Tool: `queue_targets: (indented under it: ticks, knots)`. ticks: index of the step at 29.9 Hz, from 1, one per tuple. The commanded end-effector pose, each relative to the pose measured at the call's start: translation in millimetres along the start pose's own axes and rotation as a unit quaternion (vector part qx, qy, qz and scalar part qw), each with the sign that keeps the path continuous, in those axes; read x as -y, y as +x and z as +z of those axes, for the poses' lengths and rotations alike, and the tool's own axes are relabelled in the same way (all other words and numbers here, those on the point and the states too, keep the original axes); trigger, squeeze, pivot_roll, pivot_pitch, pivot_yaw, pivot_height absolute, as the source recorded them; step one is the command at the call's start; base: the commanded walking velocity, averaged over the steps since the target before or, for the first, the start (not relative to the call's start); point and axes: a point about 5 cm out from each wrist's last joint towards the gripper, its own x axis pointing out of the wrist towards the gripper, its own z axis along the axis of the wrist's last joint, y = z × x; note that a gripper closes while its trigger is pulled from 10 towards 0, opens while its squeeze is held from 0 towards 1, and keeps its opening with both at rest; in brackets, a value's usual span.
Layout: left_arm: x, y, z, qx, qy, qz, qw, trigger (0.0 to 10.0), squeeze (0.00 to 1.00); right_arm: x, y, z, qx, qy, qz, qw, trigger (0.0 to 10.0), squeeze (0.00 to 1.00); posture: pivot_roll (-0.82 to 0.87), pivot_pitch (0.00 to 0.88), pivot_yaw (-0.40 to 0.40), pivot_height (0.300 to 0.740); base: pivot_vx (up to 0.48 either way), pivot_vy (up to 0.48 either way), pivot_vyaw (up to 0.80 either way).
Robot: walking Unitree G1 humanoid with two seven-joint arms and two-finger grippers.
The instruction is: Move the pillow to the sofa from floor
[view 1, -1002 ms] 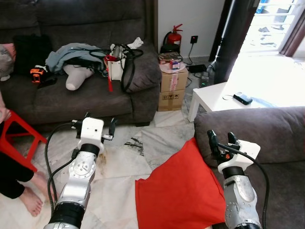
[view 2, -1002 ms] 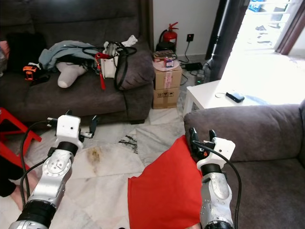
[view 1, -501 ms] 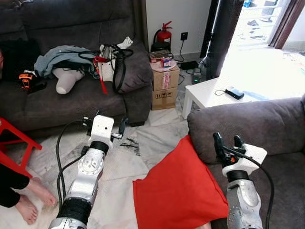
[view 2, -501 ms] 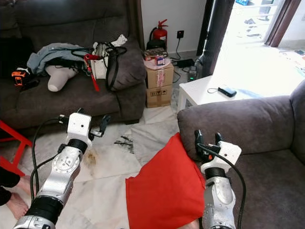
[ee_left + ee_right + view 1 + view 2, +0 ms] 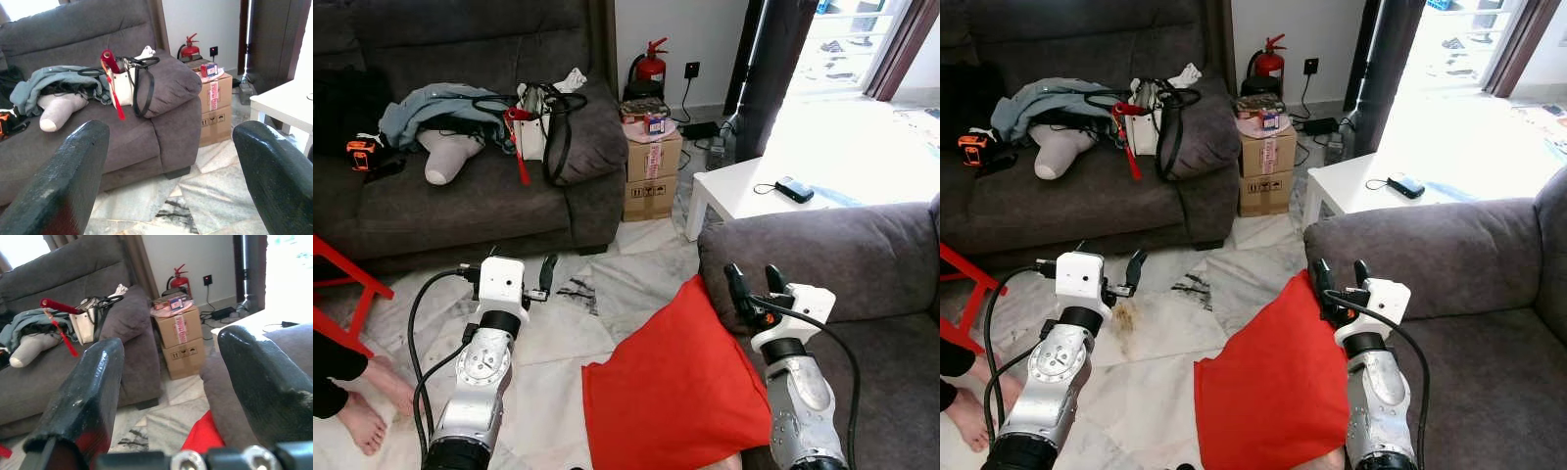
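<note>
Matt cloth pillow, glossy floor

There is one red pillow on the floor, two grey sofas (one at 11 o'clock, one at 3 o'clock), one white table, two cardboard boxes, one fire extinguisher.

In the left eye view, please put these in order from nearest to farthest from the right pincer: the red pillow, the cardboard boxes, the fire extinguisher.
From the right pincer:
1. Red pillow, on the floor just beside it, leaning on the near sofa.
2. Cardboard boxes, farther ahead, next to the far sofa's arm.
3. Fire extinguisher, behind the boxes, at the wall.
</note>
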Motion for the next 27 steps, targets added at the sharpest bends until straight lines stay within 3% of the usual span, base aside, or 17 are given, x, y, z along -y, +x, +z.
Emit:
queue_targets:
  ticks: [1,21,27]
  knots:
    - [-1.7,-0.4,3.6,0.005,-0.007,0.006,1.0,10.0,0.0,-5.0,4.5,5.9,0.01,0.003,0.02,1.0,10.0,0.0,-0.05,0.065,0.035,0.74,0.0,0.0,0.0]
    - [2.6,4.9,3.9,0.006,-0.016,-0.001,1.0,10.0,0.0,-5.8,3.1,2.0,-0.006,-0.005,0.018,1.0,10.0,0.0,-0.06,0.06,0.042,0.74,0.0,0.0,0.0]
    - [1.8,4.3,3.9,0.005,-0.016,0.002,1.0,10.0,0.0,-6.2,5.0,2.3,-0.008,-0.007,0.018,1.0,10.0,0.0,-0.06,0.077,0.038,0.704,0.0,0.0,0.0]
